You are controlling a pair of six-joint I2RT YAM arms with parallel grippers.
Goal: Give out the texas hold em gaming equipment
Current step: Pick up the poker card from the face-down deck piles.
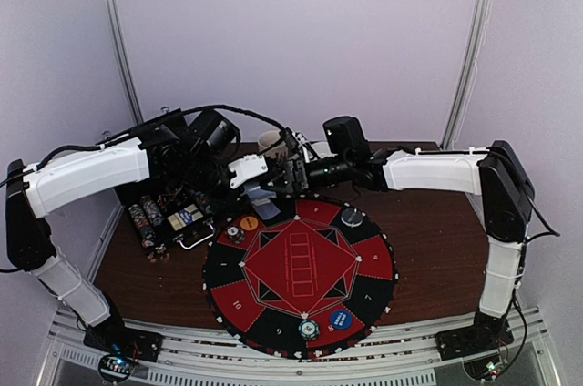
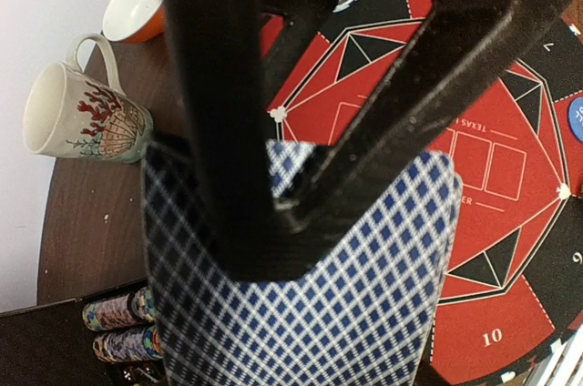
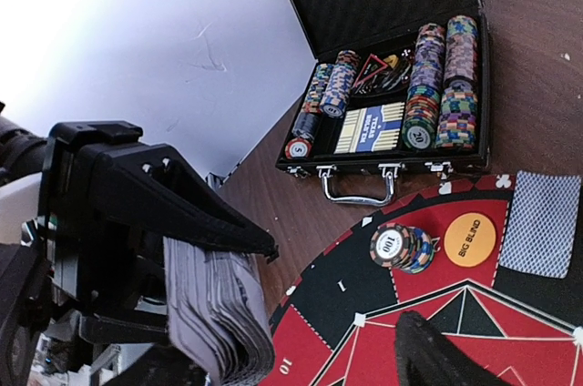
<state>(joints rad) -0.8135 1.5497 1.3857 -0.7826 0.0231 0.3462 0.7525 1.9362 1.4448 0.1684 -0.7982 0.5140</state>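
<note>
Left gripper jaws clamp the card deck; right gripper jaws beside it, width unclear. Ahead of the right jaws on the mat: one dealt card, chip stack, orange disc. Most cards undealt.

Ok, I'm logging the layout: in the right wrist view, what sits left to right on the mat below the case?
Striped chip stack → orange Big Blind disc → face-down blue-backed card.

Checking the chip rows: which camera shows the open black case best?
Right wrist: the case lies open, unobstructed. Top view: the left arm partly hides it. Left wrist: only a corner with chips.
</note>
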